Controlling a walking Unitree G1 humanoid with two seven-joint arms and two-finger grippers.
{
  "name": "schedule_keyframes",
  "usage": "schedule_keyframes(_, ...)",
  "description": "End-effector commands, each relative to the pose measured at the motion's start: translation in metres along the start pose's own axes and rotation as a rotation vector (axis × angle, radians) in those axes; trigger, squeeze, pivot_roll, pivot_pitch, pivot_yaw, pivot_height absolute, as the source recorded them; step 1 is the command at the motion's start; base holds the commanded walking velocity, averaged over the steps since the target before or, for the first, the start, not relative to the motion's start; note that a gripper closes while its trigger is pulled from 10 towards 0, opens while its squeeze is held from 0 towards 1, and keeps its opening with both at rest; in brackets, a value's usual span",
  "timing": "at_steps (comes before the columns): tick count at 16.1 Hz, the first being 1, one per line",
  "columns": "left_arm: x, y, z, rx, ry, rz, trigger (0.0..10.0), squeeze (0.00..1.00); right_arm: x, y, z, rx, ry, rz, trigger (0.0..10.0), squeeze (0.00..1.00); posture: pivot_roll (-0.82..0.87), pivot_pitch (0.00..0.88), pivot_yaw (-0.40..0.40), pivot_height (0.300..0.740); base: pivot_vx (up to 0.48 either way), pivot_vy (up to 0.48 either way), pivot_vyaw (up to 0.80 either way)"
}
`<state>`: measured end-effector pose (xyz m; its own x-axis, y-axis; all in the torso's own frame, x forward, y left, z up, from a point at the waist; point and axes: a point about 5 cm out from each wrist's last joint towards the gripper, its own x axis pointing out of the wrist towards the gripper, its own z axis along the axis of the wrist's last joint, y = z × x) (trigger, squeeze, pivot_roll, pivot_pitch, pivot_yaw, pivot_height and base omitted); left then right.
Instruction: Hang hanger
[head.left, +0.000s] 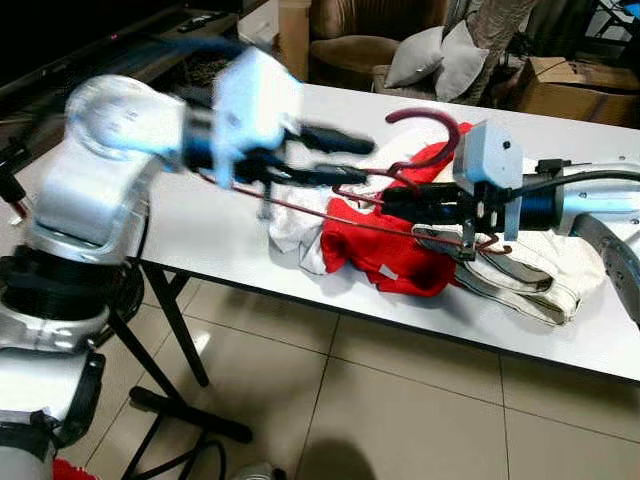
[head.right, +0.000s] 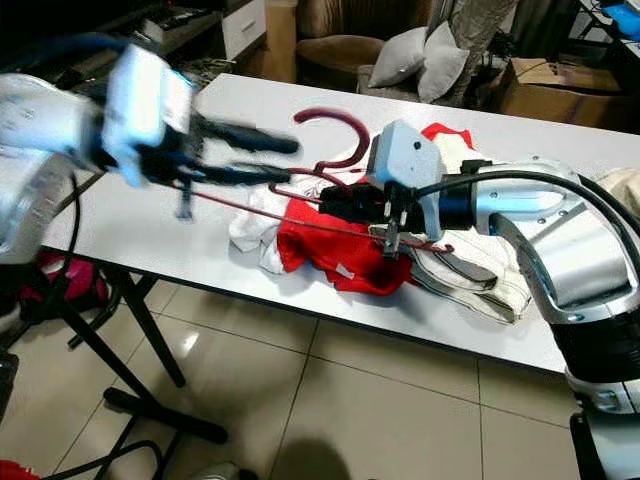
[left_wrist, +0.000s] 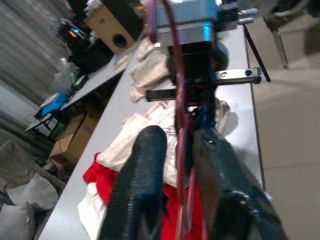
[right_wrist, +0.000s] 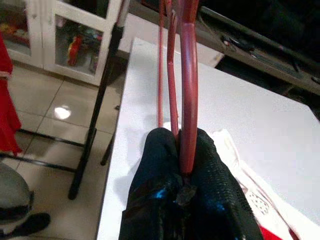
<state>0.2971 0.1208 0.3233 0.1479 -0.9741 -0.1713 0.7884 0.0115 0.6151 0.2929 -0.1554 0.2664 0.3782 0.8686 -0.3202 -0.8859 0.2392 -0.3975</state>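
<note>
A dark red hanger (head.left: 425, 125) is held over the white table (head.left: 200, 230), its hook pointing away from me and its thin lower bar running across to the left. My right gripper (head.left: 395, 205) is shut on the hanger near the neck; in the right wrist view its fingertips (right_wrist: 155, 170) pinch the hanger's rods (right_wrist: 187, 100). My left gripper (head.left: 345, 158) is blurred and open at the left part of the hanger. In the left wrist view the hanger rod (left_wrist: 177, 100) runs between its two spread fingers (left_wrist: 140, 175).
A red garment (head.left: 385, 250) and white clothes (head.left: 540, 270) lie heaped on the table under the hanger. Behind the table stand an armchair (head.left: 350, 40) with grey cushions (head.left: 440, 55) and cardboard boxes (head.left: 570, 85). Black table legs (head.left: 180, 330) stand on the tiled floor.
</note>
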Motion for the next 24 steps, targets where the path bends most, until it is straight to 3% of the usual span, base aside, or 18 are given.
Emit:
schedule_keyframes(1,-0.009,0.007,0.007,0.008,-0.022,0.025,10.0,1.0,-0.005,-0.003,0.006,0.007,-0.029,-0.03,0.0,0.0,0.0,0.0,0.004,0.74,0.0,0.0,0.0)
schedule_keyframes(3,-0.021,0.012,0.005,-0.033,-0.045,0.082,10.0,1.0,-0.006,-0.004,0.009,0.026,-0.081,-0.068,0.0,0.0,0.0,0.0,0.004,0.74,0.0,0.0,0.0)
schedule_keyframes(5,-0.035,0.013,-0.005,-0.095,-0.041,0.186,10.0,1.0,-0.006,-0.007,0.013,0.093,-0.183,-0.185,0.0,0.0,0.0,0.0,0.008,0.74,0.0,0.0,0.0)
schedule_keyframes(7,-0.042,0.01,-0.031,-0.224,0.002,0.425,10.0,0.98,-0.006,-0.015,0.01,0.244,-0.303,-0.466,0.0,0.0,0.01,0.0,0.016,0.74,0.0,0.0,0.0)
schedule_keyframes(8,-0.041,0.008,-0.037,-0.259,0.013,0.475,10.0,0.93,-0.005,-0.015,0.007,0.269,-0.314,-0.522,0.0,0.0,0.01,0.0,0.018,0.74,0.0,0.0,0.0)
schedule_keyframes(9,-0.037,-0.003,-0.054,-0.321,0.052,0.57,10.0,0.64,-0.002,-0.011,-0.001,0.333,-0.331,-0.625,0.0,0.0,0.01,0.0,0.022,0.74,0.0,0.0,0.0)
schedule_keyframes(10,-0.03,-0.022,-0.068,-0.362,0.09,0.646,10.0,0.49,0.004,0.001,-0.01,0.406,-0.333,-0.711,0.0,0.0,0.01,0.0,0.023,0.74,0.0,0.0,0.0)
schedule_keyframes(11,-0.028,-0.028,-0.074,-0.382,0.12,0.691,10.0,0.42,0.007,0.007,-0.012,0.427,-0.335,-0.719,0.0,0.0,0.01,0.0,0.023,0.74,0.0,0.0,0.0)
schedule_keyframes(12,-0.024,-0.041,-0.084,-0.427,0.166,0.819,10.0,0.31,0.01,0.023,-0.017,0.459,-0.318,-0.757,1.6,0.0,0.01,0.014,0.017,0.74,0.0,0.0,0.0)
schedule_keyframes(13,-0.021,-0.048,-0.088,-0.451,0.171,0.887,10.0,0.27,0.012,0.031,-0.019,0.485,-0.302,-0.769,2.6,0.0,0.01,0.024,0.013,0.74,0.0,0.0,0.0)
schedule_keyframes(14,-0.014,-0.06,-0.093,-0.489,0.183,0.926,10.0,0.09,0.013,0.039,-0.024,0.502,-0.263,-0.785,10.0,0.0,0.01,0.031,0.009,0.74,0.0,0.0,0.0)
schedule_keyframes(15,-0.007,-0.07,-0.096,-0.56,0.164,0.974,10.0,0.09,0.013,0.046,-0.029,0.517,-0.206,-0.824,10.0,0.0,0.0,0.04,0.005,0.74,0.0,0.0,0.0)
schedule_keyframes(17,0.011,-0.088,-0.098,-0.585,0.198,0.963,10.0,0.0,0.014,0.063,-0.04,0.537,-0.099,-0.853,10.0,0.0,0.0,0.052,-0.002,0.74,0.0,0.0,0.0)
schedule_keyframes(20,0.026,-0.099,-0.101,-0.675,0.197,0.947,10.0,0.0,0.016,0.073,-0.05,0.565,-0.032,-0.914,10.0,0.0,0.0,0.068,0.002,0.74,0.0,0.0,0.0)
schedule_keyframes(24,0.027,-0.103,-0.105,-0.701,0.249,0.955,10.0,0.0,0.006,0.08,-0.058,0.683,-0.103,-1.125,10.0,0.0,-0.01,0.072,0.012,0.74,0.0,0.0,0.0)
